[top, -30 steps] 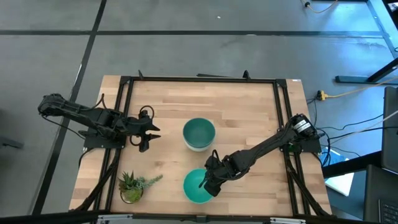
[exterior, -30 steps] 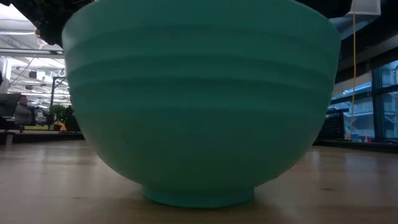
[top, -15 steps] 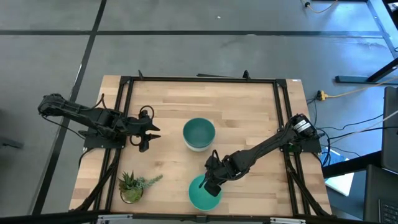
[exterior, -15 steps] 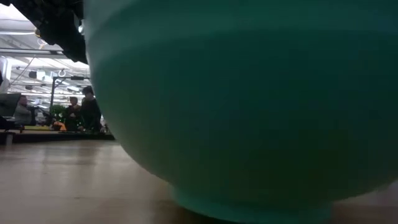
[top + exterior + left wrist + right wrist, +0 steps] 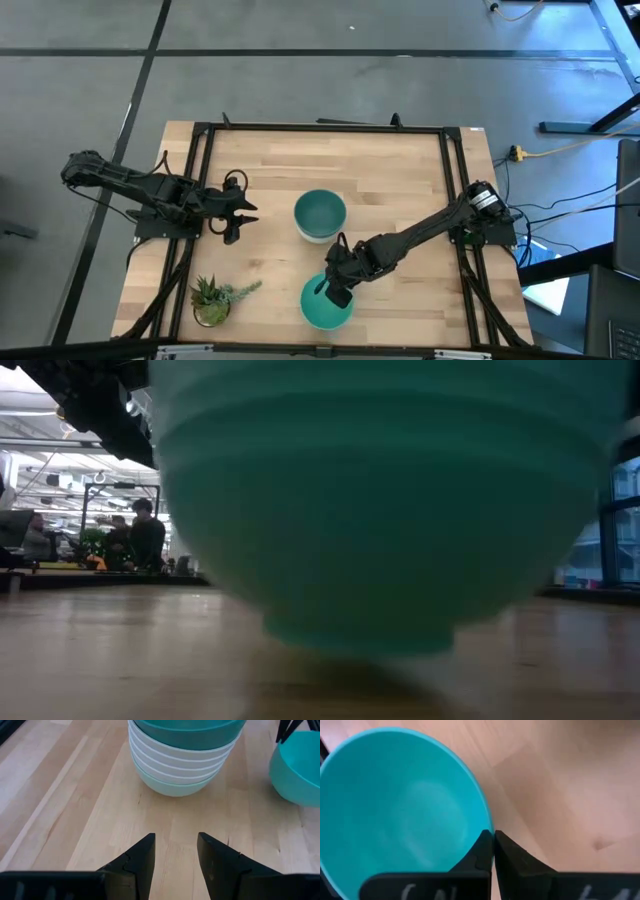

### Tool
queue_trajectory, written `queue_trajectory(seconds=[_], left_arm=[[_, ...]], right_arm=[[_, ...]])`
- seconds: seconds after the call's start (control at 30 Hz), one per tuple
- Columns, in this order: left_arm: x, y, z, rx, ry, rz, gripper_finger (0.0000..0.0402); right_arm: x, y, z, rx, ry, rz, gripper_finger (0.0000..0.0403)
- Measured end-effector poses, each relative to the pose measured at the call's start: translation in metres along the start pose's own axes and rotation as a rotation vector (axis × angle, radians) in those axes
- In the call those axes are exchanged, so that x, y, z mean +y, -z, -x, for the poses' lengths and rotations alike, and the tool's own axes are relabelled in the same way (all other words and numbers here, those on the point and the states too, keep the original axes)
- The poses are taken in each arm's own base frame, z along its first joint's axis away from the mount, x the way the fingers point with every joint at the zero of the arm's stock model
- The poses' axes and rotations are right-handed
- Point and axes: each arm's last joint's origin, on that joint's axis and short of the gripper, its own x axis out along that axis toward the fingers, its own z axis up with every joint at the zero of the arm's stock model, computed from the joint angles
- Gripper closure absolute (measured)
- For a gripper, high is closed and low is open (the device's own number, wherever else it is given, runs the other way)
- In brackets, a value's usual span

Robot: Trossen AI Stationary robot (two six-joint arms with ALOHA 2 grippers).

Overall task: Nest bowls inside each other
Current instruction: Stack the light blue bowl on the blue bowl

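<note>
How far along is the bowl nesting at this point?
Nearly done. The nested stack at the table's middle holds a dark teal bowl on top of white bowls and a pale mint bowl. The right pincer is shut on the turquoise bowl at its rim, near the front edge. Left: nesting it into the stack. The left pincer waits open.

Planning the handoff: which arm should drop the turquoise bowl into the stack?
Right. The right gripper is already shut on the turquoise bowl's rim, near the stack of bowls. The left gripper waits open, empty.
</note>
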Motion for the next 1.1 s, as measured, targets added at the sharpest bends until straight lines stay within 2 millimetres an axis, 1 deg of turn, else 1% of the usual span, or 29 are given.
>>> queue_trajectory(seconds=[0.07,0.17,0.37,0.47,0.53,0.63,0.73,0.9,1.0,1.1], left_arm=[[0.000,0.000,0.000,0.000,0.000,0.000,0.0260],[0.000,0.000,0.000,0.000,0.000,0.000,0.0260],[0.000,0.000,0.000,0.000,0.000,0.000,0.0260],[0.000,0.000,0.000,0.000,0.000,-0.001,0.0260],[0.000,0.000,0.000,0.000,0.000,-0.001,0.0260],[0.000,0.000,0.000,0.000,0.000,-0.001,0.0261],[0.000,0.000,0.000,0.000,0.000,-0.001,0.0261],[0.000,0.000,0.000,0.000,0.000,-0.001,0.0261],[0.000,0.000,0.000,0.000,0.000,-0.001,0.0261],[0.000,0.000,0.000,0.000,0.000,0.000,0.0261]], right_arm=[[0.000,-0.007,0.009,0.010,0.023,0.022,0.0397],[0.004,-0.022,0.032,0.002,0.031,0.059,0.0397],[0.010,-0.057,0.094,-0.108,0.046,0.149,0.0397],[0.003,-0.077,0.126,-0.167,0.071,0.170,0.0397],[-0.006,-0.091,0.145,-0.203,0.086,0.170,0.0397],[-0.023,-0.107,0.165,-0.222,0.112,0.169,0.0397],[-0.040,-0.122,0.176,-0.233,0.139,0.160,0.0397],[-0.070,-0.146,0.180,-0.238,0.170,0.143,0.0397],[-0.086,-0.156,0.175,-0.216,0.181,0.126,0.0397],[-0.097,-0.160,0.164,-0.160,0.188,0.117,0.0397]])
